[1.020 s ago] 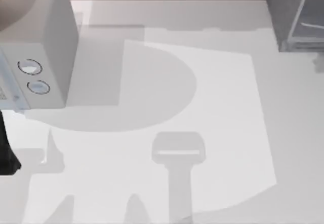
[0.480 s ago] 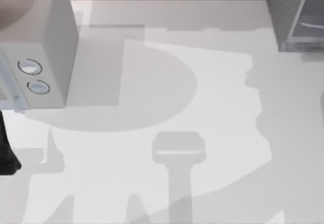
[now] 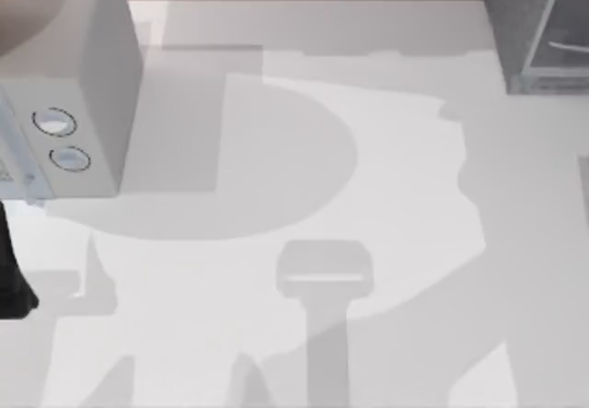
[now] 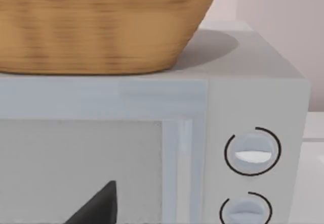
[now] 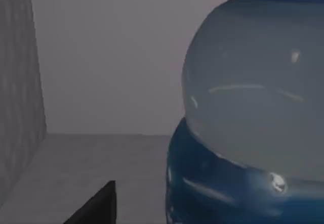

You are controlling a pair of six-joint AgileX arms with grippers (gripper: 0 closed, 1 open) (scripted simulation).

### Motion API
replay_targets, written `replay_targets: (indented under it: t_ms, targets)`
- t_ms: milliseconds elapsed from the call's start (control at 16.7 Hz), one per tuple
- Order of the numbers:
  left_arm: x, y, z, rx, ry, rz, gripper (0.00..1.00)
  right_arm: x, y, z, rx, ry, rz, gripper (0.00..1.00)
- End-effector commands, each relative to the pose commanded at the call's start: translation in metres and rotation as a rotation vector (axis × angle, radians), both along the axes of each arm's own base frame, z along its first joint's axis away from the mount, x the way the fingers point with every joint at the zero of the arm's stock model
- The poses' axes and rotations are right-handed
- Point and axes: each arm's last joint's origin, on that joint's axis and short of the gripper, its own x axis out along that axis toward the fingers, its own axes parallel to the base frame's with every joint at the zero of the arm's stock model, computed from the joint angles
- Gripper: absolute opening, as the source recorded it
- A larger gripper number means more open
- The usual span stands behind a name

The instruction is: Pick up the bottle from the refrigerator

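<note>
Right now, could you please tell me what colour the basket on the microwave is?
The basket is woven golden-tan wicker, best seen in the left wrist view.

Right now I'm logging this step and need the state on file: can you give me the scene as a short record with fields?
bottle: pale body with blue band and cap, close in front of the right wrist camera
refrigerator: dark grey cabinet at the table's far right corner, grey inner wall and floor around the bottle
left arm: at the table's left edge, facing the microwave
microwave: light grey box with two dials, far left
basket: woven, on top of the microwave
table: white
</note>
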Motion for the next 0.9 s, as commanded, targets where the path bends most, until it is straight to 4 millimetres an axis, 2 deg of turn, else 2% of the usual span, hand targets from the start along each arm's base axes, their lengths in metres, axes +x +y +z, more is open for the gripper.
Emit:
replay_targets:
  t_ms: [120, 360, 900]
  targets:
    - [0.0, 0.0, 0.0, 0.0, 0.0, 0.0, 1.0, 0.009, 0.0008, -0.0005, 0.001, 0.005, 0.0, 1.0]
    - [0.0, 0.0, 0.0, 0.0, 0.0, 0.0, 1.0, 0.0103, 0.001, -0.0006, 0.001, 0.007, 0.0, 1.0]
    - [0.0, 0.0, 0.0, 0.0, 0.0, 0.0, 1.0, 0.0103, 0.001, -0.0006, 0.001, 0.007, 0.0, 0.32]
